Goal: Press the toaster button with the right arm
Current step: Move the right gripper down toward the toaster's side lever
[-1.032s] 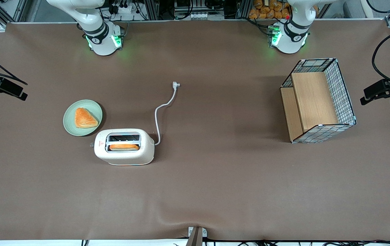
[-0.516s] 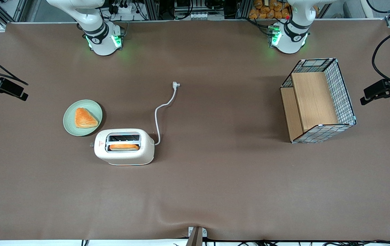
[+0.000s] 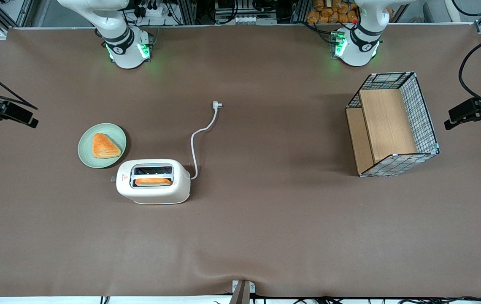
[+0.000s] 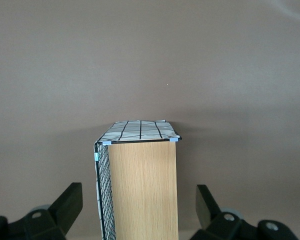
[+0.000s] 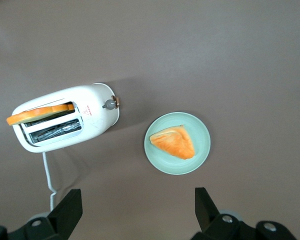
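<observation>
The cream-white toaster (image 3: 152,188) stands on the brown table with an orange slice of toast (image 3: 152,182) in the slot nearer the front camera. Its small grey round button (image 3: 113,179) sticks out of the narrow end that faces the working arm's end of the table. The right wrist view shows the toaster (image 5: 92,112), the button (image 5: 109,104) and the toast (image 5: 40,114) from above. My right gripper (image 3: 25,118) hangs high at the working arm's end of the table, well away from the toaster. In the wrist view the gripper (image 5: 137,210) is open and empty.
A pale green plate (image 3: 116,134) with a pastry (image 3: 104,146) lies beside the toaster, farther from the front camera; it also shows in the wrist view (image 5: 200,145). The white cord (image 3: 194,143) ends in a plug (image 3: 217,104). A wire-and-wood basket (image 3: 392,124) lies toward the parked arm's end.
My right gripper has shifted slightly in from the table's end, toward the toaster. The toaster, plate and basket have not moved.
</observation>
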Controlling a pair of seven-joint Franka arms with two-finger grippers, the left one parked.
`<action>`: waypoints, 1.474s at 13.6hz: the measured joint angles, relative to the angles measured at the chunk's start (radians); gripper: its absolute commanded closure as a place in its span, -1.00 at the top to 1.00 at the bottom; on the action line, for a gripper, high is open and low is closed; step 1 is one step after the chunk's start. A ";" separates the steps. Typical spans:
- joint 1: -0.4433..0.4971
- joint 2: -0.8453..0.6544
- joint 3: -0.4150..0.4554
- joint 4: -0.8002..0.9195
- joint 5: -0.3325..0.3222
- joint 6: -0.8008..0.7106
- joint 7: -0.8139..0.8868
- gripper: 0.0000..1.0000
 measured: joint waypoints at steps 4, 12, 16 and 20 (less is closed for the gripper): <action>-0.021 0.052 -0.002 -0.001 0.030 0.005 -0.003 1.00; -0.043 0.152 -0.004 -0.016 0.031 0.094 -0.067 1.00; -0.042 0.195 0.001 -0.055 0.032 0.202 -0.069 1.00; -0.043 0.255 0.000 -0.065 0.084 0.268 -0.069 1.00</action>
